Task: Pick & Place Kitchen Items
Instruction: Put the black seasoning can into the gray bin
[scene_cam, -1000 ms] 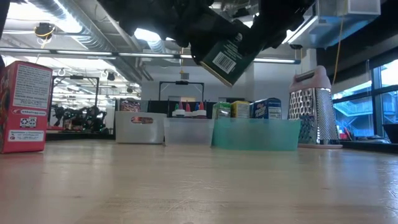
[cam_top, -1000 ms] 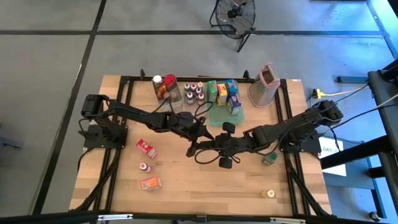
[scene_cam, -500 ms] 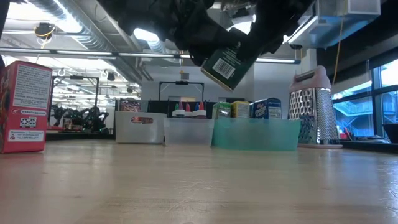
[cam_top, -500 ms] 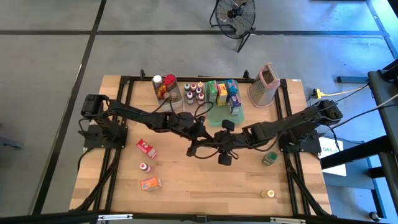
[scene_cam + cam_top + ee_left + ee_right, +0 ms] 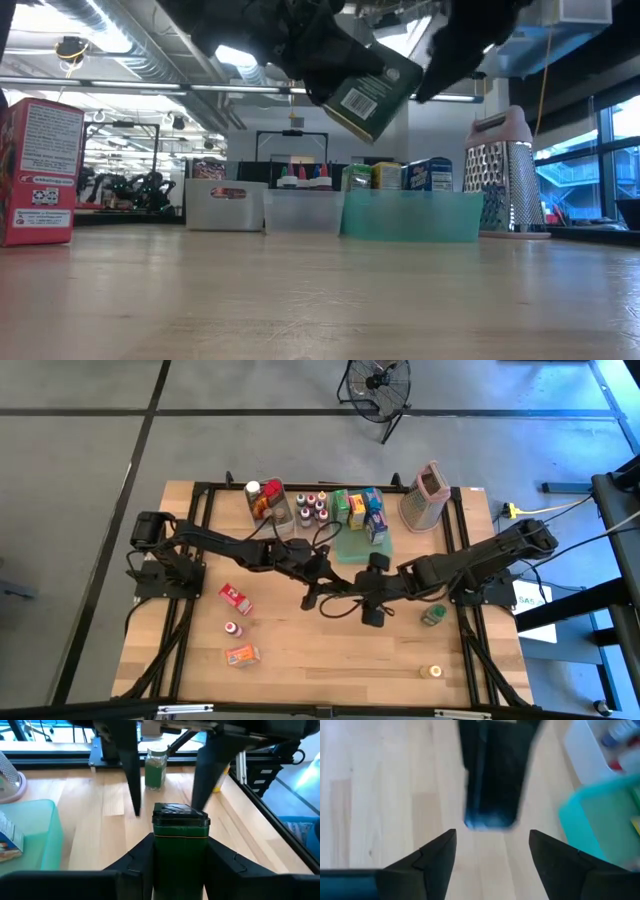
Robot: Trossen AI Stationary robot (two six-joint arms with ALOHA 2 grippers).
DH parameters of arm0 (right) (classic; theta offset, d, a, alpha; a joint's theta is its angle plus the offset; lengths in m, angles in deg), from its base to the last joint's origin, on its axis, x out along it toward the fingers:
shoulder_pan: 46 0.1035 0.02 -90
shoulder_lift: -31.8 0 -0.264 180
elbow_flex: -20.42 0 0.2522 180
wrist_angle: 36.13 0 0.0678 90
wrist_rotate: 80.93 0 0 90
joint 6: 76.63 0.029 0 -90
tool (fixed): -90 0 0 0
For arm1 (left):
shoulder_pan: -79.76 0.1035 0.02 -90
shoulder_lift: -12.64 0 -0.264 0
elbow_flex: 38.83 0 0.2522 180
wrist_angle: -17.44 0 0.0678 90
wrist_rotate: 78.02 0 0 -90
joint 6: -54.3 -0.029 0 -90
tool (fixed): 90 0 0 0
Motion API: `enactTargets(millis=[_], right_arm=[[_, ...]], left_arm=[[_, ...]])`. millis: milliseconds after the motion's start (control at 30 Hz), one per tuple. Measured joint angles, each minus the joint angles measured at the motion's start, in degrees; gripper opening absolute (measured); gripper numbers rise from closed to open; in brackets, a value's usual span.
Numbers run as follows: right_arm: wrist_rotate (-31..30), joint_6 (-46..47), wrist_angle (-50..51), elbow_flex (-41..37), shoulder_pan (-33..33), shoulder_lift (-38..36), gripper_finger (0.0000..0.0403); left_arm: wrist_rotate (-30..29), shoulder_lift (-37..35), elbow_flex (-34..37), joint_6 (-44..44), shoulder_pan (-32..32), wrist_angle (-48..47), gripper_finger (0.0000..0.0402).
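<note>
Item: dark green box (image 5: 180, 845), barcode on one face, tilted, carried above the desk (image 5: 330, 650) near its middle, just in front of the green tray (image 5: 352, 546). My left jaws (image 5: 177, 862) pinched it from both sides, fingers (image 5: 137, 862) pressed against its walls. My right jaws (image 5: 492, 852) stood spread just beyond the box's far end, apart from it. On the desk: red box (image 5: 236, 598), small bottle (image 5: 232, 629), orange packet (image 5: 242, 655), green-filled jar (image 5: 432, 616), small yellow-capped item (image 5: 434, 671).
</note>
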Motion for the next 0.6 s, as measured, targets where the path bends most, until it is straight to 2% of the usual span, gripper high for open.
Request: enactTargets(millis=[133,233,367,600], right_arm=[[-2.4,7.2,11.0,2.0,1.2,-1.2,0.0256],[-4.8,10.4,14.7,2.0,2.9,-2.0,0.0255],[-9.3,11.7,15.5,2.0,5.6,-2.0,0.0254],[-14.2,9.9,15.0,1.9,9.3,-1.9,0.0254]], left_arm=[[0.1,-1.2,-0.1,-0.1,0.2,-0.4,0.0118],[-2.0,-3.5,0.0,0.1,0.8,-4.4,0.0118],[-9.1,-8.0,0.7,-1.8,1.4,-7.6,0.0117],[-11.0,-19.9,5.5,-7.4,5.3,-7.1,0.0122]])
